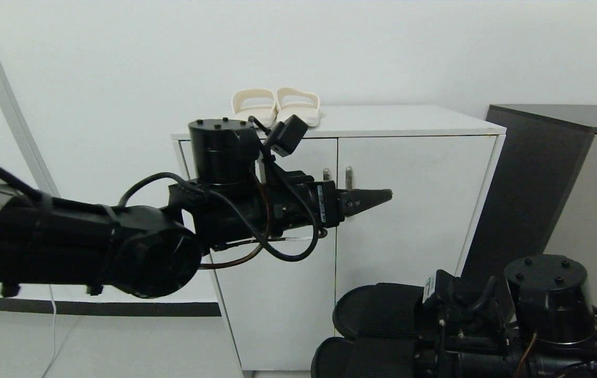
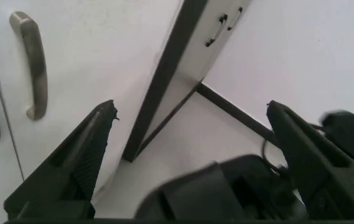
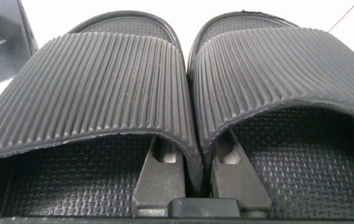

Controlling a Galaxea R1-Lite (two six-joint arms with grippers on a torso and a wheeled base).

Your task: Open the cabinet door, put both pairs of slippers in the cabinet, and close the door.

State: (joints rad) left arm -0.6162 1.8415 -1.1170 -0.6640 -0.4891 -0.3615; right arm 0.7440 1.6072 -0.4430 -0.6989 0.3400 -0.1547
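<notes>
The white cabinet [image 1: 414,210] stands with both doors shut, its two metal handles [image 1: 348,177] at the centre seam. A cream pair of slippers [image 1: 276,106] lies on its top, toward the left. My left gripper [image 1: 377,196] hovers open in front of the right door, just beside and slightly below the handles. The left wrist view shows its fingers spread wide with a handle [image 2: 30,65] close by. Low at the right, my right gripper [image 3: 198,177] is shut on the black pair of slippers [image 1: 377,320], pinching their adjoining inner sides together.
A dark grey cabinet [image 1: 540,184] stands right beside the white one. A white wall runs behind, with a black baseboard [image 1: 119,307] along the floor at the left. Pale open floor lies in front of the cabinets.
</notes>
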